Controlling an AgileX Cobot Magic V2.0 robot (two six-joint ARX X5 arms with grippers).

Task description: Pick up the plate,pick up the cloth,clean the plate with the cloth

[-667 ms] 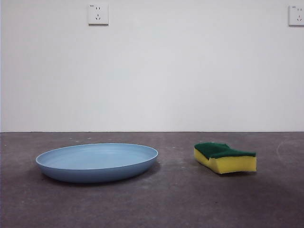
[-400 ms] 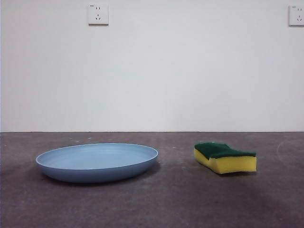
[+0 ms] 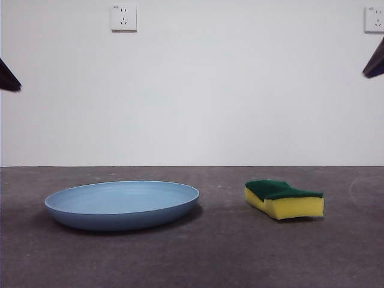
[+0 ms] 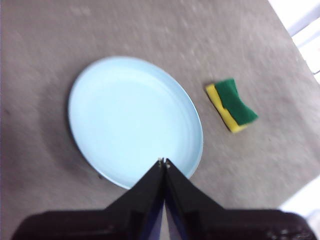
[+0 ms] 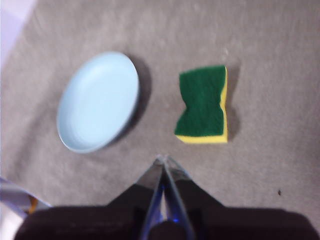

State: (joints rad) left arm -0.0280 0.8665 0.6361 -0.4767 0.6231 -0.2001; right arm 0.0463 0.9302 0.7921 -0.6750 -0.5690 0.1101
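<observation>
Both black arm tips had just entered the front frame's top corners, left gripper (image 4: 163,161) and right gripper (image 5: 161,159) clenched empty, plate (image 3: 122,205) lower left, cloth (image 3: 284,198) right-centre, both untouched on table (image 3: 216,258), so approach was starting.

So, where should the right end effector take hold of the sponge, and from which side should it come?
Probably from above, closing across the narrow waist of the sponge. Its long sides curve inward there, so the yellow foam is thinnest and the jaws should seat well. It lies flat, green layer up, apart from the plate, so nothing blocks the descent. The right end effector is shut now and must open first.
</observation>
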